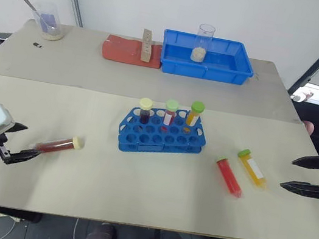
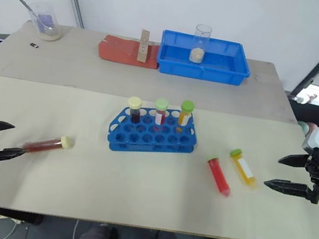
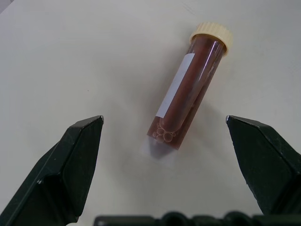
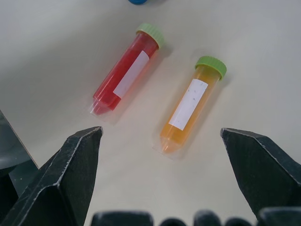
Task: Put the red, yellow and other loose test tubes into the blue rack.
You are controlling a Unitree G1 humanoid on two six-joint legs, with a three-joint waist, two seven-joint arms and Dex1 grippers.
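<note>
Our left tool (image 1: 19, 143) hovers low over the near left part of the surface (image 1: 134, 195) with its two black fingers spread wide and nothing between them. Just ahead of its tips lies a dark red tube (image 1: 56, 145) with a cream cap, flat on its side, cap end pointing toward the middle of the surface; in the left wrist view the same tube (image 3: 188, 96) sits between the open fingers but apart from both.

Our right tool (image 1: 303, 174) hangs at the near right edge, fingers likewise spread and empty. Near it, toward the middle, two loose tubes lie side by side: a yellow tube (image 1: 253, 169) with a green cap closest to the tool, and a red tube (image 1: 229, 177) just beyond it. They lie almost parallel and do not touch.

Between the two tools, at the middle of the surface, stands the blue rack (image 1: 162, 135). Three capped tubes stand upright in its back row.

At the far edge we see a larger blue tray (image 1: 206, 58) holding a glass beaker (image 1: 202, 43), a red block (image 1: 129, 51) just beside the tray, and another beaker (image 1: 49, 21) with a spoon at the far left.
</note>
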